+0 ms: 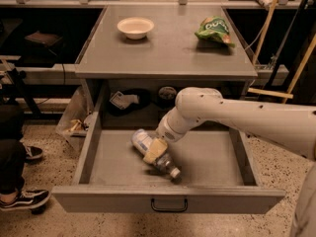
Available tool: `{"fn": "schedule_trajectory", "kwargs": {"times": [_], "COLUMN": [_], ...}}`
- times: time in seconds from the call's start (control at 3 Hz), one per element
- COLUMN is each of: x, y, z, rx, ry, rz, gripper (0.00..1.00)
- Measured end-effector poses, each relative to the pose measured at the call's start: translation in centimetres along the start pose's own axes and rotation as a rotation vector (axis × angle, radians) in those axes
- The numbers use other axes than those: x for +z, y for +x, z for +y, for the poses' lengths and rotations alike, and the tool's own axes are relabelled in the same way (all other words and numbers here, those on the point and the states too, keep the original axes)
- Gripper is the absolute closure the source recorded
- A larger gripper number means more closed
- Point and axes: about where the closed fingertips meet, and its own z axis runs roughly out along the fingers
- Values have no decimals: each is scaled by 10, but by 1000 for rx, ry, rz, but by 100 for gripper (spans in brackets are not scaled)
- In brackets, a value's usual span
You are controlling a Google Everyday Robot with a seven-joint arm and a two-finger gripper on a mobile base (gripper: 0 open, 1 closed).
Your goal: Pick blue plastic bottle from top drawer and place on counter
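Observation:
The blue plastic bottle (pixel 148 147) lies on its side on the floor of the open top drawer (pixel 207 157), left of centre. Its white cap (pixel 175 173) points to the front right. My gripper (pixel 154 151) is down in the drawer right at the bottle's middle, at the end of the white arm (pixel 237 115) that reaches in from the right. The gripper's tan tip covers part of the bottle. The counter (pixel 168 48) is the grey top above the drawer.
A cream bowl (pixel 135 27) stands at the counter's back left and a green snack bag (pixel 215 30) lies at its back right. The drawer's dark handle (pixel 169 205) is at the front. A person's shoes (pixel 24 197) are on the floor at left.

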Motion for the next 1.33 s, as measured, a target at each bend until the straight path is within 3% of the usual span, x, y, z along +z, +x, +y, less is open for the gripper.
{"fn": "schedule_trajectory", "kwargs": {"times": [0.67, 1.0, 1.33], "x": [-6, -10, -62], "y": [-4, -8, -24], "z": [1, 2, 4], "rx": [0, 0, -21], "ry": [0, 0, 91], "rz": [0, 0, -110], "gripper": [88, 100, 100]}}
